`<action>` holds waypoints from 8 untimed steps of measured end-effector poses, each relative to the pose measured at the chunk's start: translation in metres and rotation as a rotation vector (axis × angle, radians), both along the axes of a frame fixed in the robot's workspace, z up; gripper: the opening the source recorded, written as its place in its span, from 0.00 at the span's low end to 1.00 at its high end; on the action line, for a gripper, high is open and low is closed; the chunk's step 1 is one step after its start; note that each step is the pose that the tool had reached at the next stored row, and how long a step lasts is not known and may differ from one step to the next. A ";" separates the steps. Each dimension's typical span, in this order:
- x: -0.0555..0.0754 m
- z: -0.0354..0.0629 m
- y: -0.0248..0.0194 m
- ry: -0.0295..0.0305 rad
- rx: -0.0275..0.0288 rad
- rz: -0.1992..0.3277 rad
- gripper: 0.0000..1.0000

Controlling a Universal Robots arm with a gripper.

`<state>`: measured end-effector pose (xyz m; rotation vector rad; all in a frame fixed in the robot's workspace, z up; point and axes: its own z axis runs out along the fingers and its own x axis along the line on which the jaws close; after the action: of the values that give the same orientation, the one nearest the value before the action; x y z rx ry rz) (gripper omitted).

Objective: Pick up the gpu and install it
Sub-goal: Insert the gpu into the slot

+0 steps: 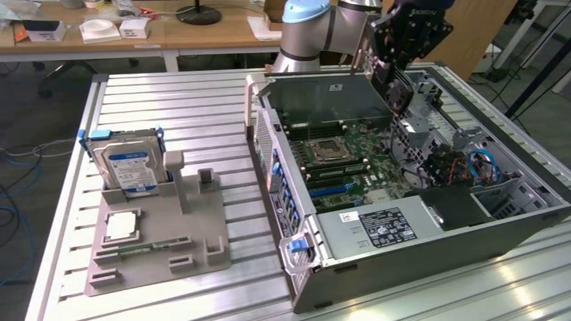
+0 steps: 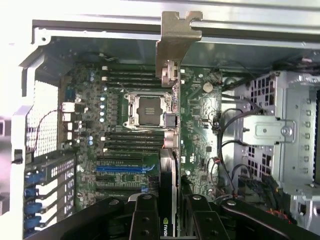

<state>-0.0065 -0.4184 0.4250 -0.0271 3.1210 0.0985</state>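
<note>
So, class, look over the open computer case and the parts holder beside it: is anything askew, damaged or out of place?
Nothing looks damaged or spilled. The one part not seated is the gpu, held edge-on in the gripper above the motherboard, in no slot. The hard drive stands upright in its holder.

1. One robot arm [image 1: 308, 33]; one gripper [image 2: 172, 212]; one graphics card [image 2: 177, 40], clamped in it.
2. One open computer case [image 1: 428, 267]; one motherboard [image 2: 200, 115] inside; one processor socket [image 2: 147, 110]; one blue expansion slot [image 2: 122, 168]; two banks of memory slots [image 2: 130, 77], one on each side of the socket.
3. One grey parts holder [image 1: 160, 221]; on it one hard drive [image 1: 130, 164], one memory stick [image 1: 143, 247], one square silver chip [image 1: 120, 226].
4. One bundle of blue cables [image 1: 482, 167] in the case.
</note>
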 end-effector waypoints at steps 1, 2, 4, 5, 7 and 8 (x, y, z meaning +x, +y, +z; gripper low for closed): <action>0.000 0.0000 0.0000 0.0001 -0.0001 0.018 0.27; 0.000 0.0000 0.0000 0.0001 -0.0001 0.036 0.27; 0.000 -0.0001 0.0000 0.0001 -0.0001 0.072 0.27; 0.000 -0.0002 0.0000 0.0000 -0.0001 0.090 0.27; 0.000 -0.0003 0.0000 0.0001 -0.0001 0.126 0.27; 0.000 -0.0003 0.0000 0.0001 -0.0001 0.144 0.27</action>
<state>-0.0065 -0.4184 0.4246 -0.2518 3.1156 0.1005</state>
